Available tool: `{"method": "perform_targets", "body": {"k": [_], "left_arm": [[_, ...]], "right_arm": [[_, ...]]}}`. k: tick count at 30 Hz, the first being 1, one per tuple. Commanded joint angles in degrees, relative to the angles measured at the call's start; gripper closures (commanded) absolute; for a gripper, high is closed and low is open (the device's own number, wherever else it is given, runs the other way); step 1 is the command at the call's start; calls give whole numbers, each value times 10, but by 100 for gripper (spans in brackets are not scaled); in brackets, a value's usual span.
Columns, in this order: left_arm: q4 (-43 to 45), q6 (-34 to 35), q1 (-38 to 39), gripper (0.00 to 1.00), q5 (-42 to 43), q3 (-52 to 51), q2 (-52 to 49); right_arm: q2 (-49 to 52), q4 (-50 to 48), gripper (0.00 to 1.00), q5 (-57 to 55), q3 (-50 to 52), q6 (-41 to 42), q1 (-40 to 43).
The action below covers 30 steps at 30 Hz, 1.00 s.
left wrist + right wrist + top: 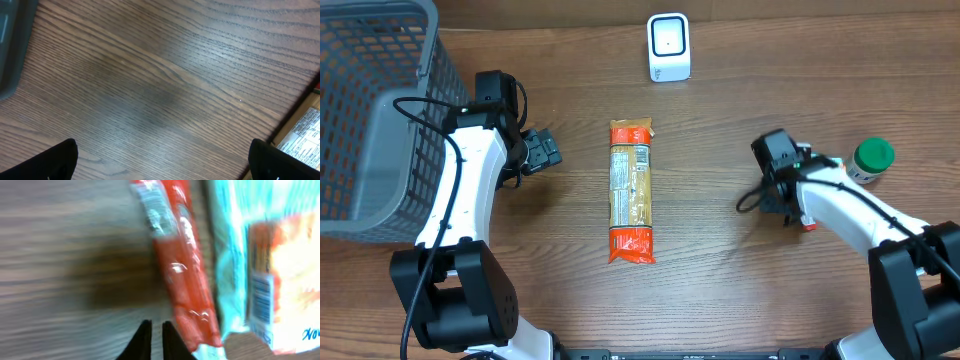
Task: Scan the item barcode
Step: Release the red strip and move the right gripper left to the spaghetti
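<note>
At table centre: 1 pasta packet [631, 190] flat, unobstructed | behind: 1 scanner [668, 47] | far left: 1 basket [360, 120] | far right: 1 green-lidded jar [870, 160] | left gripper [542, 150] spread wide, empty | right gripper [154, 326] pinched together, empty

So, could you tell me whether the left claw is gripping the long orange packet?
No, the left claw is open and empty, well apart from the packet, which lies flat by itself.

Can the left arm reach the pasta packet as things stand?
Probably yes. The left gripper is open and points down at the table beside the pasta packet, with only bare table between them. Nothing looks to be in the way.
</note>
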State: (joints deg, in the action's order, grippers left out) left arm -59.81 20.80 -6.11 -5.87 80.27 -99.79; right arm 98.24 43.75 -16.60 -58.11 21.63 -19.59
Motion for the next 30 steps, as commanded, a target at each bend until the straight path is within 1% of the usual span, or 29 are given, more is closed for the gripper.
{"method": "perform_targets", "body": {"k": [1, 2, 3, 4, 5, 6, 8, 10, 16, 18, 19, 20, 26, 30], "left_arm": [[1, -7, 1, 0, -5, 5, 1], [1, -7, 1, 0, -5, 4, 1], [1, -7, 1, 0, -5, 4, 1], [1, -7, 1, 0, -5, 4, 1], [1, -7, 1, 0, -5, 4, 1], [1, -7, 1, 0, -5, 5, 1], [1, -7, 1, 0, -5, 4, 1], [1, -7, 1, 0, -5, 4, 1], [1, -7, 1, 0, -5, 4, 1], [1, -7, 1, 0, -5, 5, 1], [1, -7, 1, 0, -5, 4, 1], [1, -7, 1, 0, -5, 4, 1], [1, -7, 1, 0, -5, 4, 1], [1, -7, 1, 0, -5, 4, 1]], "right_arm": [[-21, 14, 82, 147, -85, -41, -10], [-21, 14, 79, 188, -101, -41, -12], [-21, 12, 71, 234, -116, -40, -16], [-21, 6, 57, 283, -130, -36, -21], [-21, -7, 46, 324, -140, -24, -27], [-21, -23, 43, 352, -143, -2, -35], [-20, -55, 39, 373, -143, 48, -53], [-15, -69, 36, 357, -143, 80, -77], [20, -74, 18, 261, -143, 86, -168], [38, -73, 14, 247, -143, 86, -198], [47, -73, 9, 248, -143, 87, -210], [56, -74, 7, 247, -143, 92, -222], [99, -95, 6, 236, -143, 141, -281], [120, -112, 4, 168, -143, 146, -321]]}}
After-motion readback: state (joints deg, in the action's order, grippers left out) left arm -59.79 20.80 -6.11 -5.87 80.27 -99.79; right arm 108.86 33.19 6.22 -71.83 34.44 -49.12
